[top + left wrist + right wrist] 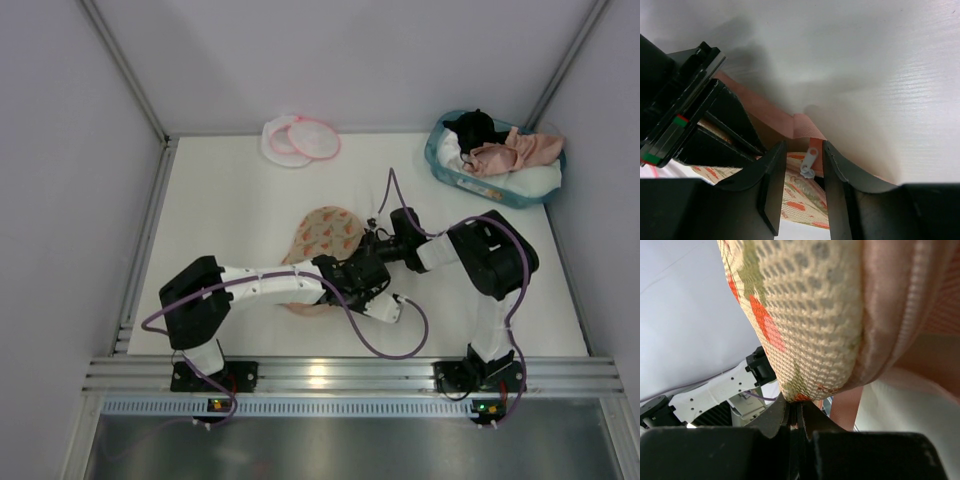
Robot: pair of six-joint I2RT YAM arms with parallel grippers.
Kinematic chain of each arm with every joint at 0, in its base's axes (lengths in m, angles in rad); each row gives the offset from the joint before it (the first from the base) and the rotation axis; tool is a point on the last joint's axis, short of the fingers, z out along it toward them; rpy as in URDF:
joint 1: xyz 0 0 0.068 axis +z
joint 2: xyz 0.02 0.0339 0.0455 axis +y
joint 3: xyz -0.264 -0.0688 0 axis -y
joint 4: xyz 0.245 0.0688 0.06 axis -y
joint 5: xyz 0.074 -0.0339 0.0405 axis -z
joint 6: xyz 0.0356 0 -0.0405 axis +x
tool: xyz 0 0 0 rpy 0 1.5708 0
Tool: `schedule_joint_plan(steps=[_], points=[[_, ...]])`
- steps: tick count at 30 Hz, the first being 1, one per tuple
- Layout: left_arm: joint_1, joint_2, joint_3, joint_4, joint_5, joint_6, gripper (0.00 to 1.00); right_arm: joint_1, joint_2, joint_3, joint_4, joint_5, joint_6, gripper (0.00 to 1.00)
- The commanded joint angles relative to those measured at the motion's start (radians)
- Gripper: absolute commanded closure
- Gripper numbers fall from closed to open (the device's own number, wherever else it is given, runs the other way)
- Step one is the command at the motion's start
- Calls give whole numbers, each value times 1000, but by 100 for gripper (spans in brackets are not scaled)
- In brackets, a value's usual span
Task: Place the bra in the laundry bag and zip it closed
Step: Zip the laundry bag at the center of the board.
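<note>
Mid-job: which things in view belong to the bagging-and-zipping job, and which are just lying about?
In the job: printed laundry bag, pinched by the right fingers; its zipper pull, between the open left fingers.
Lying about: white mesh pouch; teal basket holding a pink garment and a black garment.

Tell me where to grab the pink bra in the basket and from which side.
Probably pinch the bunched middle of the bra, coming straight down. It lies crumpled on top of the pile in the basket, whose walls block a sideways approach; its straps are too small to pick out.
</note>
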Motion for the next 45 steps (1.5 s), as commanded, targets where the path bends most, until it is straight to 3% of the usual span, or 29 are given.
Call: schedule_joint_plan(steps=[1, 6, 10, 12, 30, 45], points=[[-5, 10, -8, -21, -38, 12, 59, 20, -54, -4, 43, -12, 17, 100], [-5, 26, -5, -19, -80, 2, 68, 20, -57, -7, 33, -13, 2, 100], [-5, 21, -2, -26, -95, -3, 94, 21, -56, -4, 20, -12, -12, 100], [-5, 13, -5, -35, -93, -11, 100, 20, -53, -1, 13, -12, -21, 100], [-5, -233, -120, -59, 204, -98, 100, -32, -24, 36, -47, 2, -102, 100], [-5, -388, -356, -81, 362, -101, 100, -105, 7, 82, -132, 5, -188, 100]])
